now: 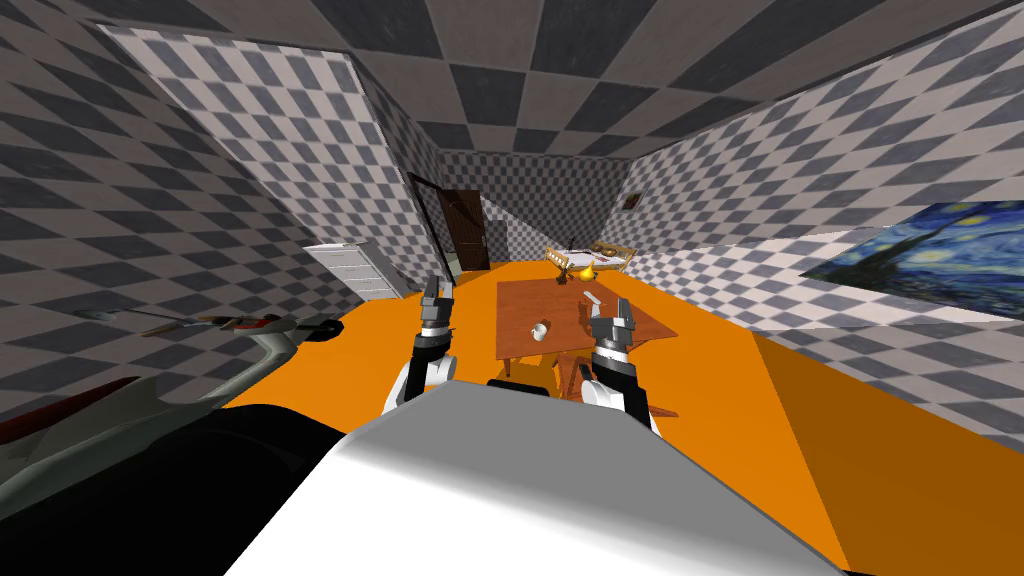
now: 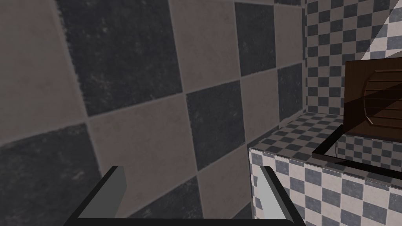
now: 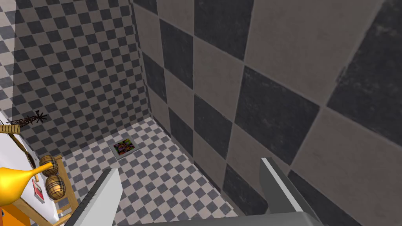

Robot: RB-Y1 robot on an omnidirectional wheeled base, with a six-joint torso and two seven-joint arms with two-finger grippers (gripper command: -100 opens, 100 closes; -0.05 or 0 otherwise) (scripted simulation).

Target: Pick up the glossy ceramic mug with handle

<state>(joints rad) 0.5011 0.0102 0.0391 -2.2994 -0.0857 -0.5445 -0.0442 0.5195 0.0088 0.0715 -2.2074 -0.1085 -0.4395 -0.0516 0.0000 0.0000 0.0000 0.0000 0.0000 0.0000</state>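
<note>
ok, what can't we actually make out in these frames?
Mug on the brown table, head view: too small to show its handle, or whether it stands or lies.
Small white thing farther along the table, head view: too small to identify.
Yellow long-necked thing, right wrist view: cut off by the picture's edge.

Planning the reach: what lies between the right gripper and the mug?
Only bare brown tabletop, in the head view, between the right gripper and the mug.
</note>
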